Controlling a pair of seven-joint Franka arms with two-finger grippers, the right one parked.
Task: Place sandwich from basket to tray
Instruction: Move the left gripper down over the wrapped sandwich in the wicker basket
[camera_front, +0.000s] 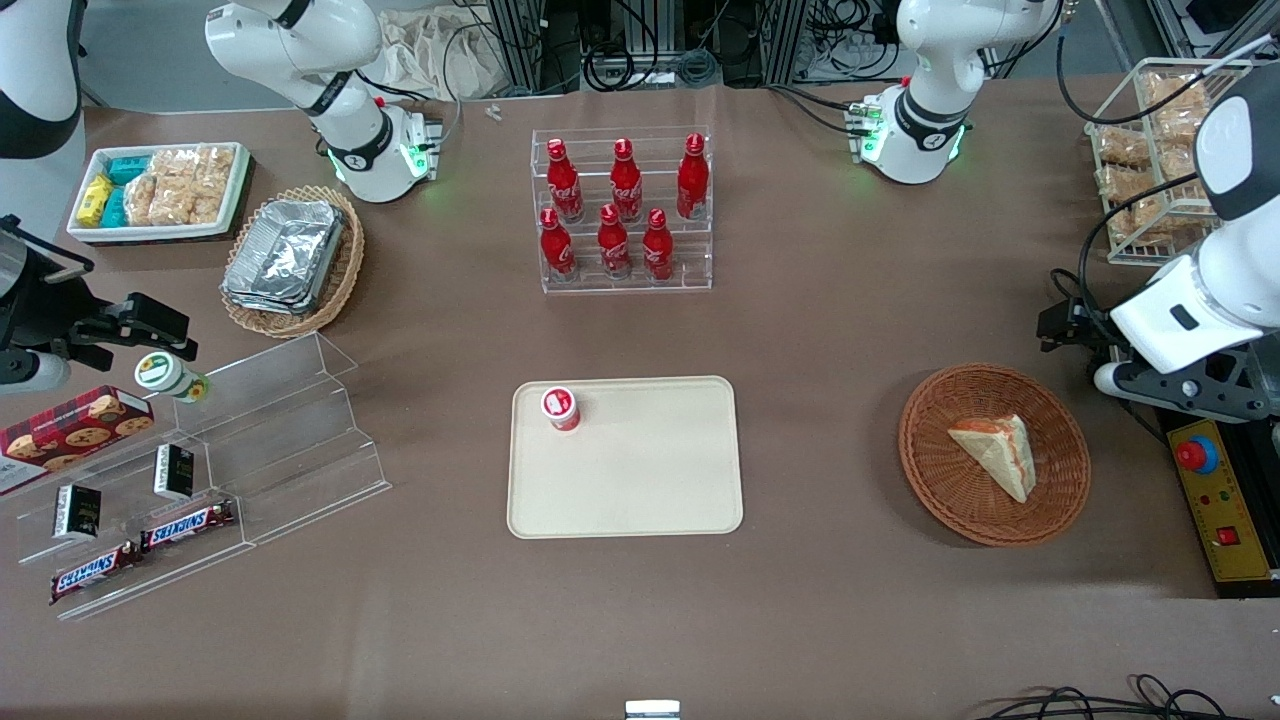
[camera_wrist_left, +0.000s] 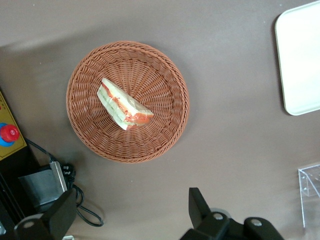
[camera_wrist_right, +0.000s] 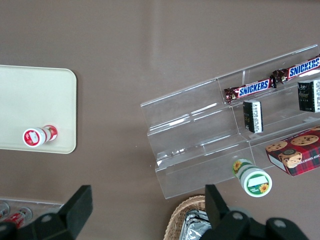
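— lying in the basket (camera_front: 994, 468), nearest us, is the sandwich (camera_front: 994, 453)?
— yes, resting flat there, well apart from the tray (camera_front: 640, 480).
— and the gripper (camera_wrist_left: 127, 212)?
— it's hovering above the table by the basket, fingers (camera_wrist_left: 200, 207) spreading wide, gripping nothing.

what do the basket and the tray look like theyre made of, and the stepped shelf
Basket: woven wicker, reddish-brown, its weave ribs visible around the sandwich. Tray: probably plastic, smooth matte cream with a moulded rim. Stepped shelf: clear acrylic, likely; the table shows through. The gripper hangs open above the table beside the basket.
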